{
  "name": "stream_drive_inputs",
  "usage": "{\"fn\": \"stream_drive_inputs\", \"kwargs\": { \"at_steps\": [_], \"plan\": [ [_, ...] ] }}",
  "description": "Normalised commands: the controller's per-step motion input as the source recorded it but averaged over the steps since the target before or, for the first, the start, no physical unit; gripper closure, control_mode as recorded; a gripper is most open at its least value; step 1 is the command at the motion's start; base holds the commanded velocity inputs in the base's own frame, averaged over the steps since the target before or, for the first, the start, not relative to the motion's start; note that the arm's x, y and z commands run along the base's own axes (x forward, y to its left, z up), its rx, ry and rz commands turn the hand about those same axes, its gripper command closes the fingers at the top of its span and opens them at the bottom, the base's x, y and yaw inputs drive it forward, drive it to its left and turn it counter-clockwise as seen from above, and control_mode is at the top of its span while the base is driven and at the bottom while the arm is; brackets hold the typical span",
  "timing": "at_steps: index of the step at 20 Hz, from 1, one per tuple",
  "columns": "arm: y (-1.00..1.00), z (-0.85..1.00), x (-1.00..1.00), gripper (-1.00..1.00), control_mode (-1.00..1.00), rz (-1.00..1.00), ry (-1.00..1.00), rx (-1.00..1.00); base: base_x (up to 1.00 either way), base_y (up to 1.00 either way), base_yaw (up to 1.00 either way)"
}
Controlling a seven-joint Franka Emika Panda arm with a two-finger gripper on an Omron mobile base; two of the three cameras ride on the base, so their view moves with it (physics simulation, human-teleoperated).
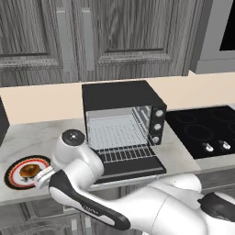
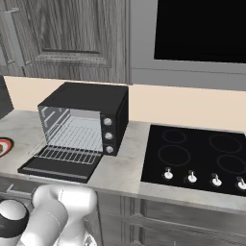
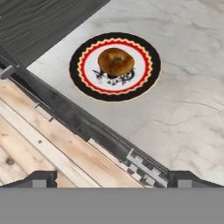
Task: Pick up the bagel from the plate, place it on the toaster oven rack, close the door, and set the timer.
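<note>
The bagel lies on the plate, roughly centred on its white middle, and the plate rests flat on the marbled surface near the front edge. Seen along the hand, bagel and plate sit ahead of the jaws and well apart from them, with the surface's edge and a strip of wooden floor lying between the fingertips and the plate. The gripper stands with its jaws wide apart and holds nothing; its two dark tips rise at either side of the bottom of the hand view. In the left base view the plate sits at the far left of the surface, with the arm's hand end reaching toward it. The toaster oven stands well away from the jaws; its door hangs down open and the toaster oven rack is bare. The step in hand appears to be the approach for the pick: nothing has been lifted yet. The next move likely calls for carrying the jaws forward over the plate, centring them on the bagel, descending so the fingers straddle it, then closing.
</note>
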Motion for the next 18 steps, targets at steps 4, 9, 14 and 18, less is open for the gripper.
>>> {"fn": "stream_drive_inputs", "kwargs": {
  "at_steps": [4, 9, 14, 18],
  "plan": [
    [0.13, -0.04, 0.2, -1.0, -1.0, 0.0, 0.0, 0.0, 0.0, 0.0, 0.0],
    [0.2, -0.13, 0.23, -1.0, -1.0, 0.0, 0.0, 0.0, 0.0, 0.0, 0.0],
    [0.23, -0.14, 0.27, -1.0, -1.0, 0.0, 0.0, 0.0, 0.0, 0.0, 0.0],
    [0.19, -0.12, 0.25, -1.0, -1.0, 0.0, 0.0, 0.0, 0.0, 0.0, 0.0]
  ]
}}
